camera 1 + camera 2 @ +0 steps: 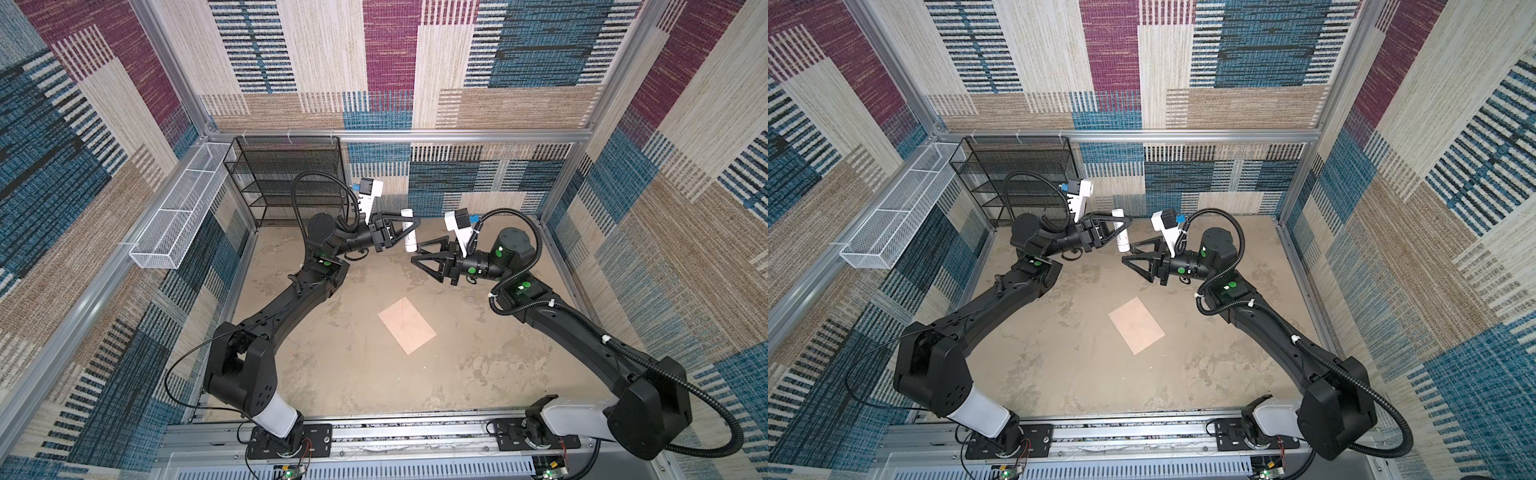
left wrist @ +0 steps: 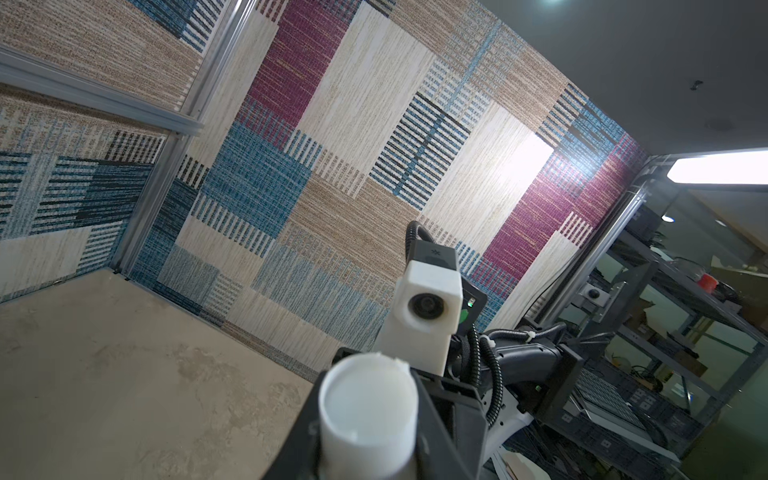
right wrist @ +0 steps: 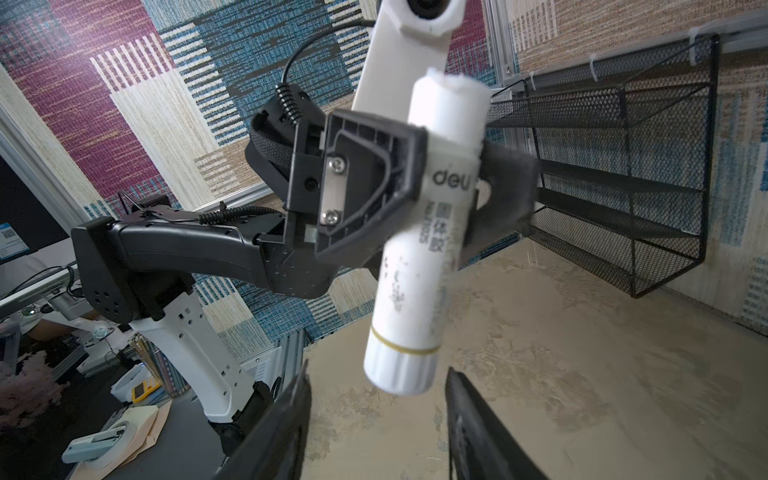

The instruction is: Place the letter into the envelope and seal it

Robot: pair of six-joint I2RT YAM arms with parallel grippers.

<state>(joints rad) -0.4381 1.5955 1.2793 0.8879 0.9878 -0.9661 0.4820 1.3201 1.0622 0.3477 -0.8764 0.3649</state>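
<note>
The peach envelope (image 1: 407, 326) (image 1: 1136, 325) lies flat on the table's middle, with neither gripper near it. The letter is out of view. Above the far side of the table my left gripper (image 1: 405, 228) (image 1: 1120, 226) is shut on a white glue stick (image 1: 409, 237) (image 1: 1122, 237) (image 3: 428, 249) around its middle, and the stick's top end shows at the bottom of the left wrist view (image 2: 368, 411). My right gripper (image 1: 415, 254) (image 1: 1128, 254) (image 3: 376, 399) stands open facing it. The stick's ribbed cap end (image 3: 399, 370) sits just between the fingertips, with a gap on each side.
A black mesh rack (image 1: 286, 178) stands at the back left corner. A white wire basket (image 1: 178, 216) hangs on the left wall. Patterned walls close in three sides, and a metal rail (image 1: 374, 432) carrying both arm bases runs along the front.
</note>
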